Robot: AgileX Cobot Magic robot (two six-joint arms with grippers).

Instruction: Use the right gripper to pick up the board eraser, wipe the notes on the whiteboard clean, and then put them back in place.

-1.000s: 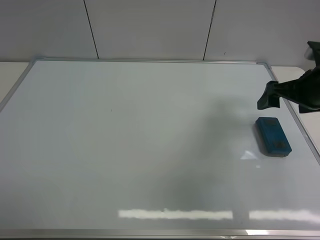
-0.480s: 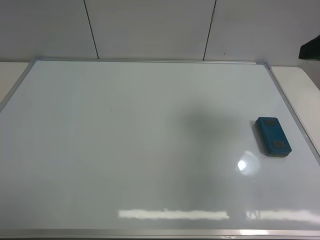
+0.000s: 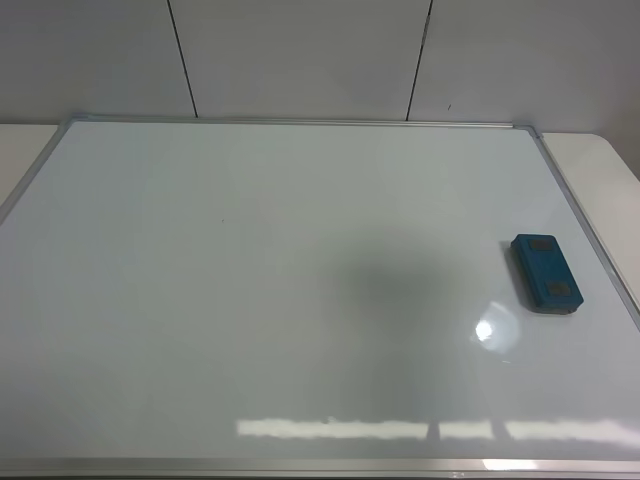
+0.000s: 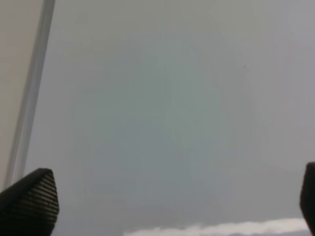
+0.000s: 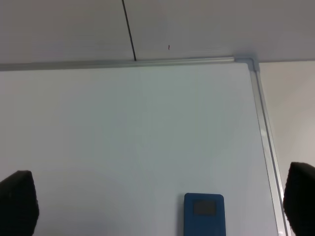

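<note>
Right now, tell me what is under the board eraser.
The board eraser lies flat on the whiteboard, near its right frame. Whether any mark sits beneath it cannot be seen; the eraser covers that patch.

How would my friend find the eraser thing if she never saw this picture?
Start with the big white whiteboard with a silver frame that fills most of the high view. Go to its right side, about halfway down, close to the frame. The board eraser lies flat there: a small teal-blue block with two dark grey squares on top, the only coloured thing on the board.
</note>
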